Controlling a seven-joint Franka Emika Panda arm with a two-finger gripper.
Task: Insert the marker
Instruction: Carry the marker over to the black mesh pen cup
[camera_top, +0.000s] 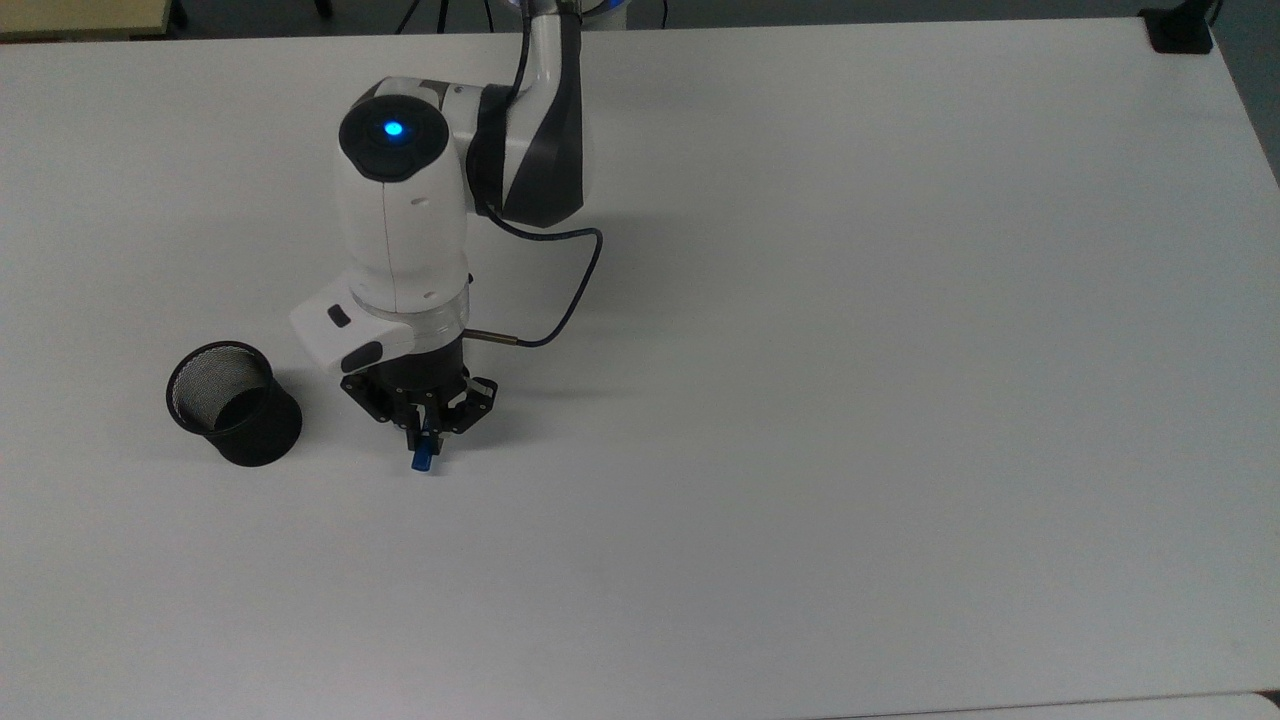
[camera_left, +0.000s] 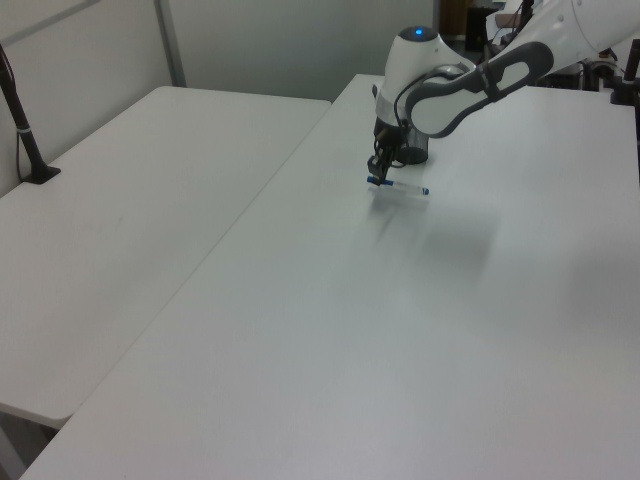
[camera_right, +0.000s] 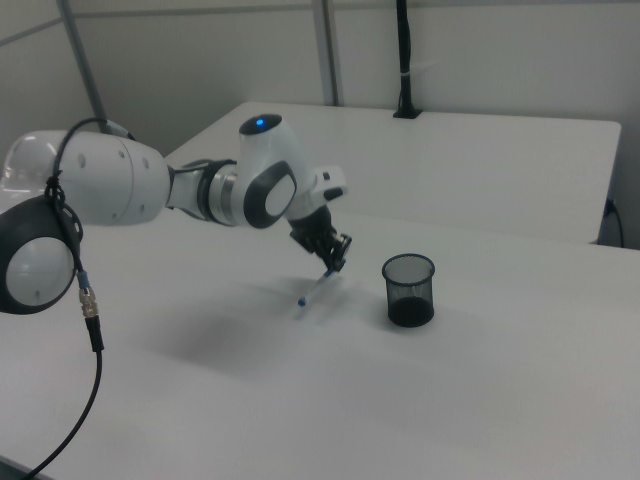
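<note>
White, matte and bare is the desk (camera_top: 850, 400) on which the work is done. The jaws of the gripper (camera_top: 424, 436) are closed on the marker (camera_left: 398, 187) near its blue cap end, and the slim barrel is seen held just off the surface in the left view and sloping down in the right view (camera_right: 315, 291). A black mesh cup (camera_top: 233, 402) stands upright near the gripper, to the top view's left, its round mouth open. The lift is judged to be under way. For a clean insertion, the marker should be raised above the rim, tipped closer to upright, and centred over the mouth before release; a smooth plastic barrel gripped near one end may pivot, so slow motion is advised.
</note>
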